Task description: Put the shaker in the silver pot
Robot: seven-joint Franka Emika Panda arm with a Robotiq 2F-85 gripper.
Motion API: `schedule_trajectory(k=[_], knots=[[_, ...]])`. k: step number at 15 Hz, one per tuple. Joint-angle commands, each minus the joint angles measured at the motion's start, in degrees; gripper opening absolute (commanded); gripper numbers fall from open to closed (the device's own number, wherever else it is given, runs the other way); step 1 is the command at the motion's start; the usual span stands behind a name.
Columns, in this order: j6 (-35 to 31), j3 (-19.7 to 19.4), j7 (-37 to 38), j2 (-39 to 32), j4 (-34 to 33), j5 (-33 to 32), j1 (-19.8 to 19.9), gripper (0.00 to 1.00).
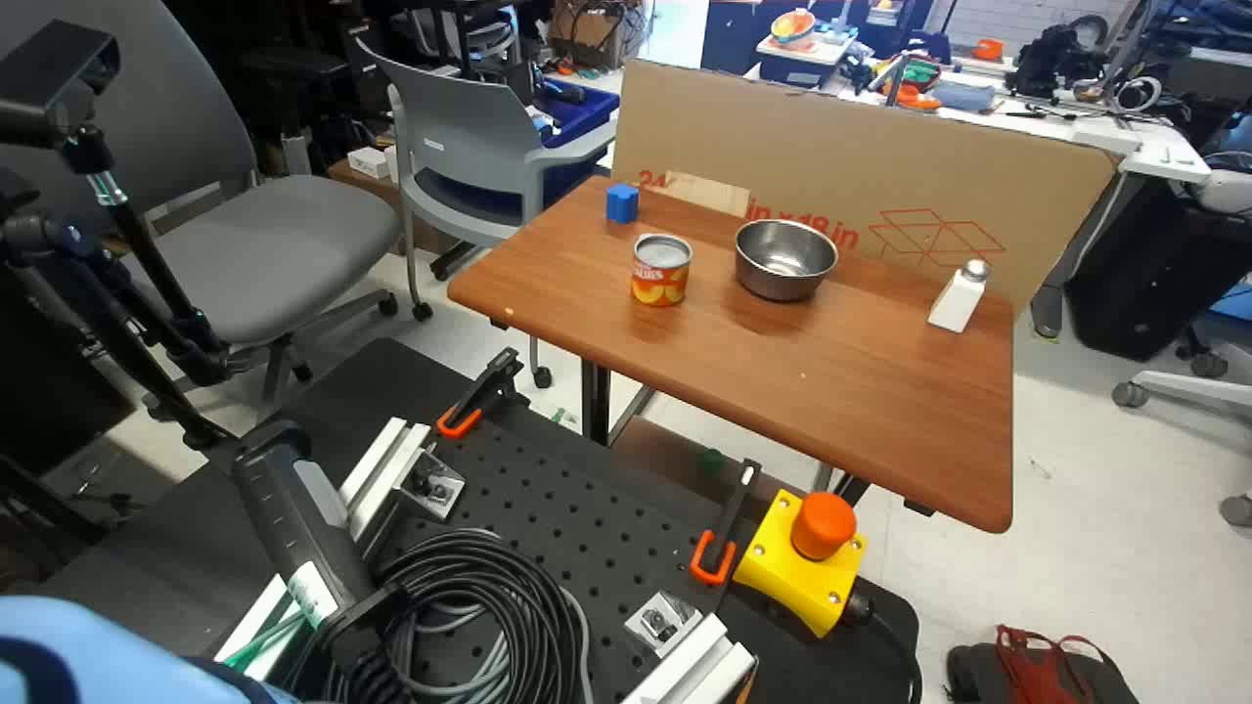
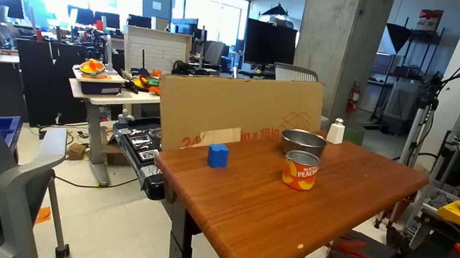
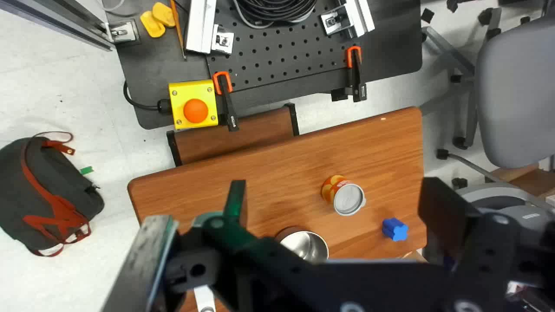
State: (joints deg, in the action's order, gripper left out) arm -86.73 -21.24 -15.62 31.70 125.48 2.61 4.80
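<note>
On the brown wooden table point(image 1: 861, 391), your shaker point(image 2: 336, 132) stands upright near the edge, by one end of the cardboard panel point(image 1: 841, 147). It is outside the silver pot point(image 1: 785, 259), and in an exterior view you see the two well apart. The pot sits open side up, with the orange peach can point(image 1: 660, 279) near it and the blue block point(image 2: 217, 155) farther along, toward the table's other end. You see your gripper point(image 3: 339, 201) only in the wrist view: its jaws are spread wide and hold nothing. Between them, the can and part of the pot show on the table below; the gripper's body covers much of the shaker. Beside the table, the yellow box point(image 1: 794, 579) with its orange button point(image 1: 824, 523) sits on the black bench point(image 3: 160, 65).
</note>
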Motion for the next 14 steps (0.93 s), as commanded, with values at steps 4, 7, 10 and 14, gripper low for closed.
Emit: schedule_trajectory(k=[4, 7, 10, 14], knots=[[0.2, 1.5, -0.9, -0.5, -0.2, 0.8, 2.0, 1.0], [0.2, 1.5, -0.9, -0.5, -0.2, 0.8, 2.0, 1.0], [0.1, 1.6, -0.3, -1.1, -0.5, 0.9, 2.1, 1.0], [-7.7, 3.8, 3.7, -8.0, -1.7, 1.4, 1.9, 1.0]])
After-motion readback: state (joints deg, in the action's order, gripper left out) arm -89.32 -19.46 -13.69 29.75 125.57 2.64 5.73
